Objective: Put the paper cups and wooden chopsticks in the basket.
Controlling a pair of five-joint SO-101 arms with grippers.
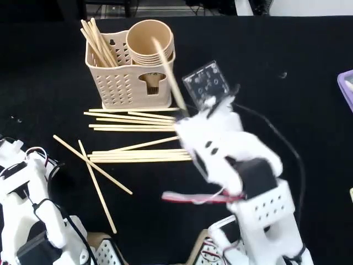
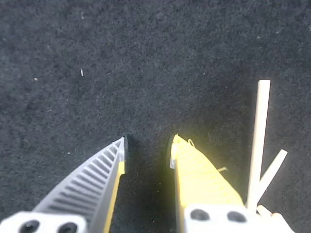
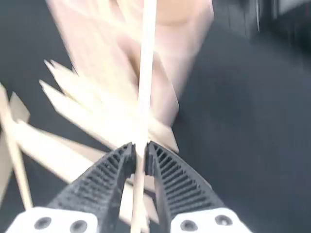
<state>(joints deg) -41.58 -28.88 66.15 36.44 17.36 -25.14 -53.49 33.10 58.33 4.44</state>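
A beige slotted basket (image 1: 127,83) stands at the back of the black table, with stacked paper cups (image 1: 150,41) and several chopsticks (image 1: 98,41) in it. My right gripper (image 1: 185,118) (image 3: 138,150) is shut on one wooden chopstick (image 1: 168,72) (image 3: 146,73), which tilts up over the basket's right side near the cups. More chopsticks (image 1: 138,118) lie loose in front of the basket, with two crossed ones (image 1: 94,165) farther left. My left gripper (image 2: 148,145) hangs open just above bare cloth at the near left, chopstick ends (image 2: 260,136) beside it.
A second bundle of chopsticks (image 1: 140,155) lies just left of the right arm. A purple object (image 1: 346,85) sits at the right edge. The left arm's body (image 1: 22,187) stands at the near left corner.
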